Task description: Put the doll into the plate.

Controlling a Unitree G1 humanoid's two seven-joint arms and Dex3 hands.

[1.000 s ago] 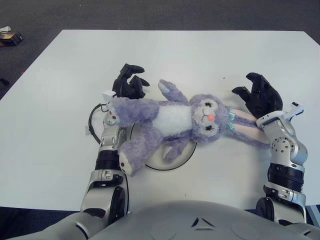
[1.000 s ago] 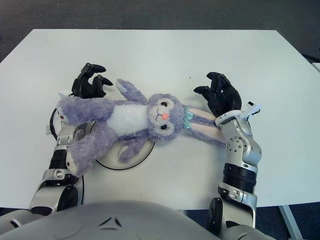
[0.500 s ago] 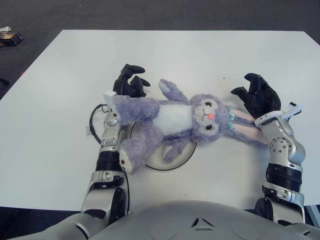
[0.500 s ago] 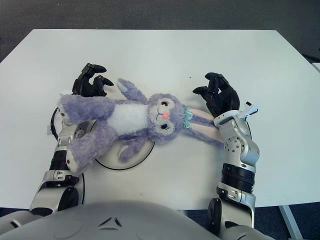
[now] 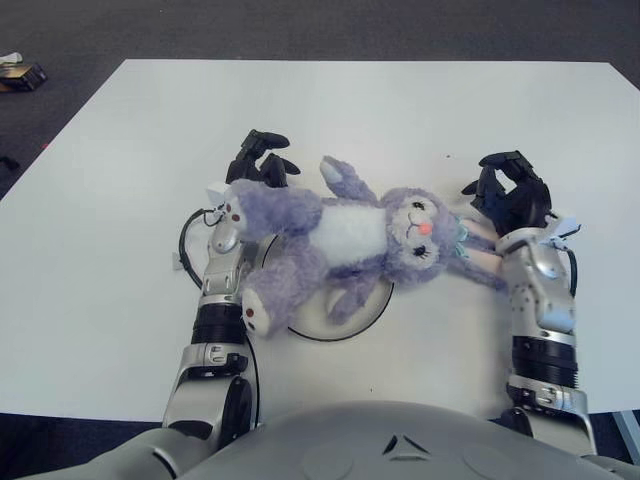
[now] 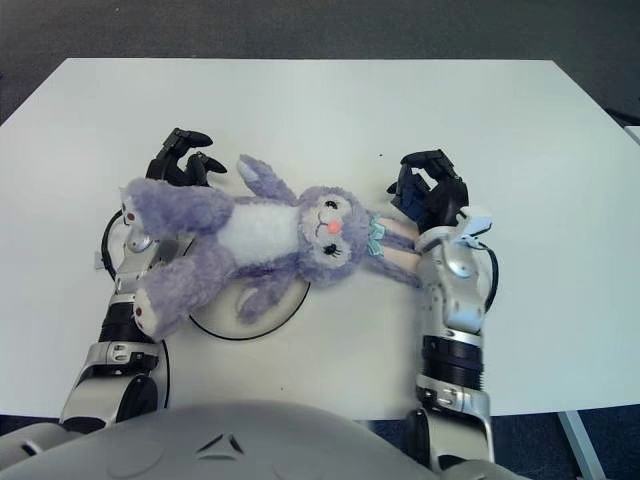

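Note:
A purple plush bunny doll (image 5: 350,232) lies on its back across a white plate (image 5: 312,322) on the white table. Its body and one leg cover most of the plate, and its head points right. My left hand (image 5: 258,160) shows just beyond the doll's upper leg, which drapes over that wrist; the black fingers are curled on nothing. My right hand (image 5: 508,188) is at the doll's long ears (image 5: 478,258), which run under its wrist. Those fingers are curled too, with nothing visibly between them.
A thin black cable (image 5: 186,238) loops on the table beside my left wrist. The white table (image 5: 400,110) stretches far behind the doll. Dark floor surrounds it, with a small dark object (image 5: 20,72) on it at the far left.
My right hand has moved left toward the doll's head and its fingers have stayed curled. The doll has shifted slightly up over the plate.

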